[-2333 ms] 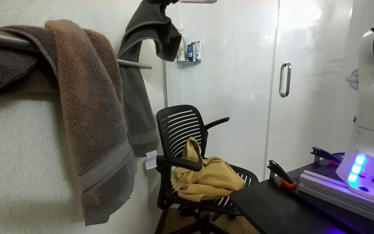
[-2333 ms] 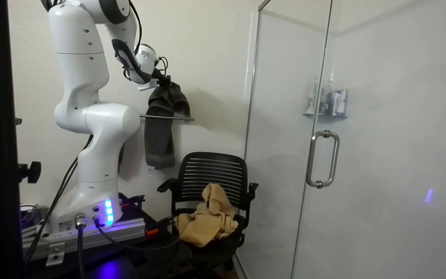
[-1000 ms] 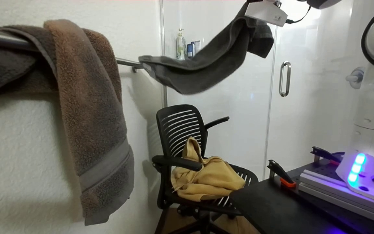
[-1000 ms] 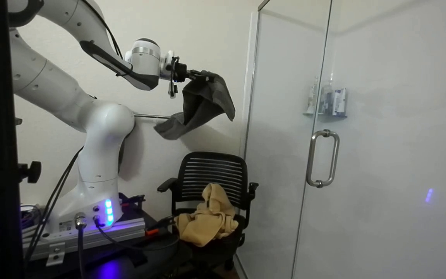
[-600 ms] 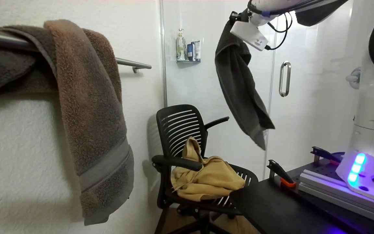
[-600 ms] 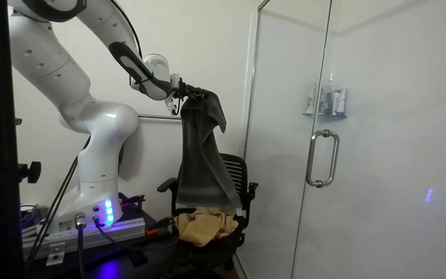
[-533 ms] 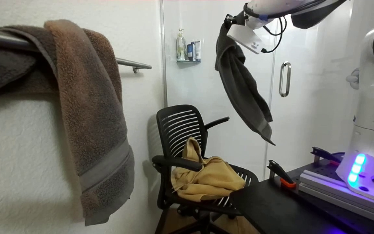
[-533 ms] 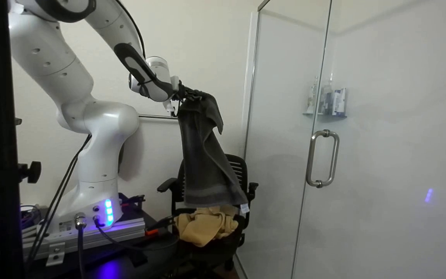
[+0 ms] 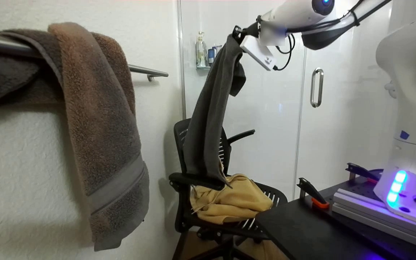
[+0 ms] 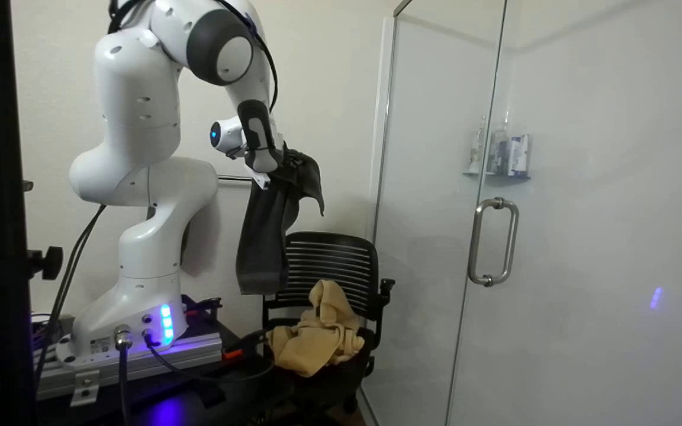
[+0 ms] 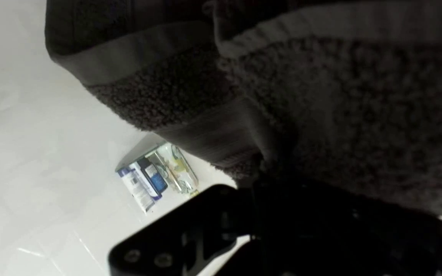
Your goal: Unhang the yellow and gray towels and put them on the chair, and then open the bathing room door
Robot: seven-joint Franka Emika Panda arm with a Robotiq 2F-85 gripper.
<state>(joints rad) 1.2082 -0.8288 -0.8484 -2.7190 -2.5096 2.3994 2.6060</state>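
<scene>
The gripper (image 9: 238, 33) is clamped on the gray towel (image 9: 208, 119) near its top and holds it clear of the rail (image 9: 150, 71), the cloth hanging in folds. Two seconds ago the towel was still draped at the rail's end, which now shows bare. Half a second ago, in an exterior view, its lower end swung out toward the door (image 9: 341, 144); now it falls steeply and in both exterior views overlaps the back of the chair (image 10: 335, 260), its hem above the level of the seat. Whether the cloth touches the chair cannot be told. In both exterior views the gripper sits a little lower than then, and the arm (image 10: 140, 112) has changed its bend. The yellow towel (image 10: 316, 343) lies crumpled on the chair's seat, unmoved; in an exterior view the gray towel then hid its peak, which now stands in plain sight. The door looks closed, as before. The brown towel (image 9: 103, 137) hangs over the rail, unchanged. In the wrist view the gray towel fills the upper right, dim and bunched where the gripper meets it, with bottles (image 11: 155, 178) to its left.
</scene>
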